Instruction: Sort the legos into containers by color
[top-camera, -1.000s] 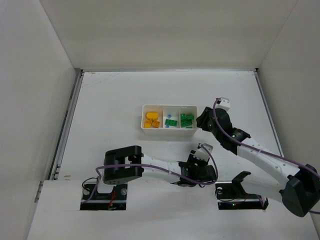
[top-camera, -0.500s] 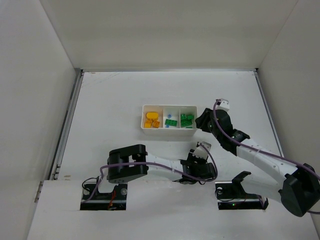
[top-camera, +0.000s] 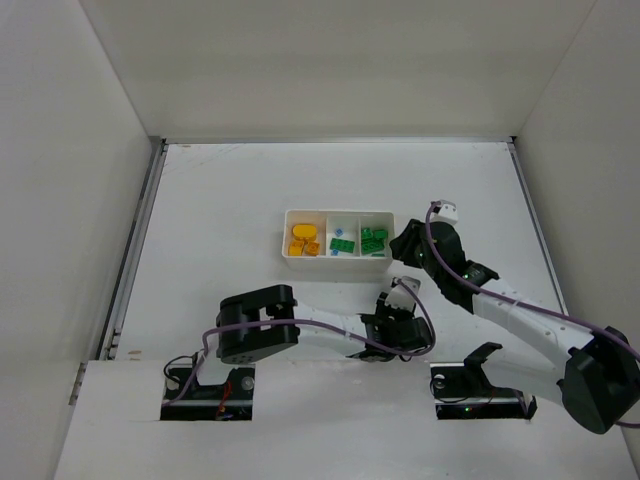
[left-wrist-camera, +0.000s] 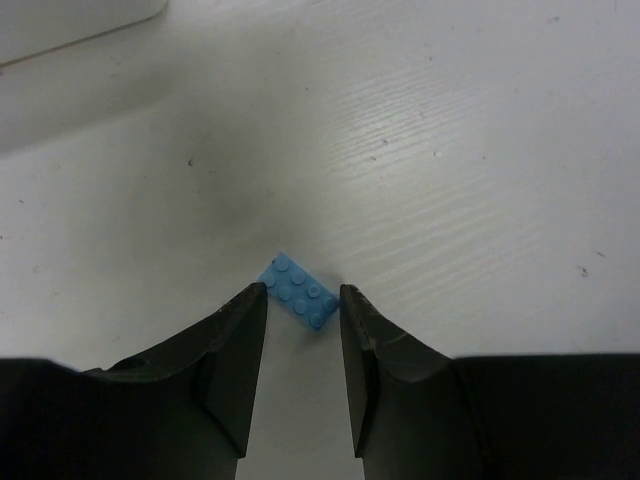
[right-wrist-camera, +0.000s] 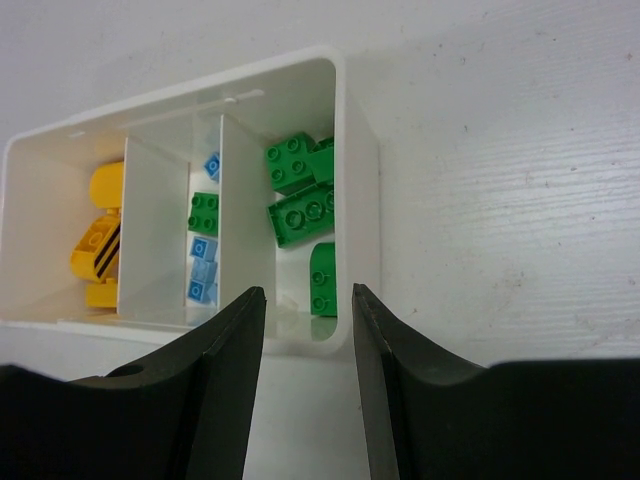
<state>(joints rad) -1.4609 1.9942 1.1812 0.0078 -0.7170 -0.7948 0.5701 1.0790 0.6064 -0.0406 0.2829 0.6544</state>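
Observation:
The white three-compartment tray (top-camera: 338, 212) holds yellow-orange bricks (top-camera: 304, 241) on the left, light blue bricks and one green one (top-camera: 340, 244) in the middle, and green bricks (top-camera: 375, 240) on the right. One light blue brick (left-wrist-camera: 300, 291) lies flat on the table. My left gripper (left-wrist-camera: 302, 290) is open, low over the table, with this brick at its fingertips. In the top view the left gripper (top-camera: 400, 297) is near and right of the tray. My right gripper (right-wrist-camera: 308, 290) is open and empty just before the tray's right end (right-wrist-camera: 360, 180); it also shows in the top view (top-camera: 402, 243).
The table is walled by white panels at the left, back and right. A corner of the tray (left-wrist-camera: 80, 20) shows at the top left of the left wrist view. The right arm's cable and forearm (top-camera: 510, 305) lie right of the left gripper.
My left gripper has crept slightly farther from the bases, toward the tray. The right gripper has barely moved.

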